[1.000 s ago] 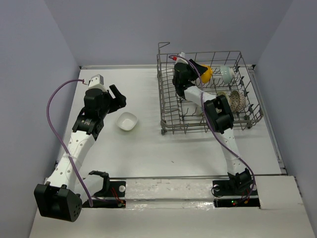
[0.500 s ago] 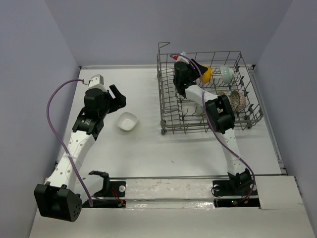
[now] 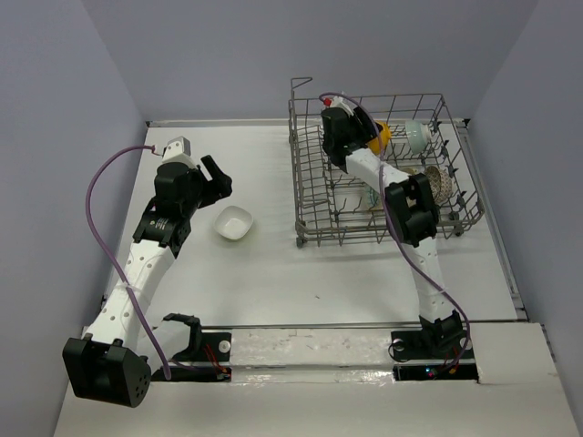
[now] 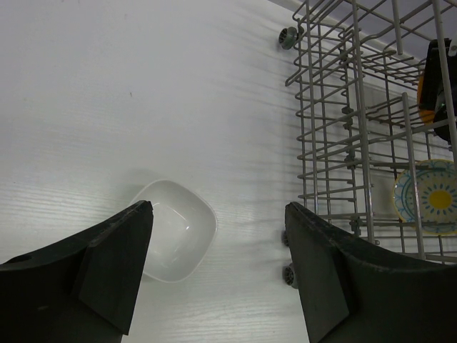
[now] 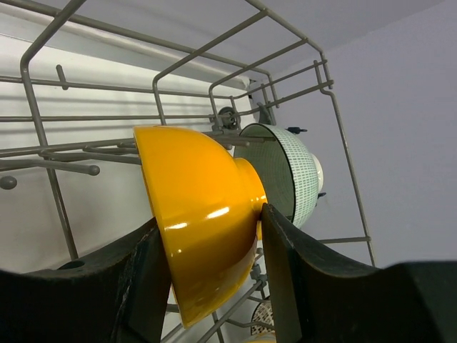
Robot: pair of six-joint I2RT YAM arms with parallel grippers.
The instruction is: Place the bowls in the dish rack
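Lab test cell: bare lavender walls (image 3: 209, 55) boxing white table (image 3: 273, 273).

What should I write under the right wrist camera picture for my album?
Right gripper holding the orange-yellow bowl inside the dish rack, beside the pale teal bowl.

The orange-yellow bowl (image 5: 200, 236) between my right fingers (image 5: 289, 286) is smooth, glossy glaze; the fingers themselves are matt black plastic. Around it the dish rack (image 5: 39, 118) is dull grey wire. Under my left fingers (image 4: 114, 264) the white bowl (image 4: 178, 236) shines smooth on a faintly grained white table (image 4: 143, 86).
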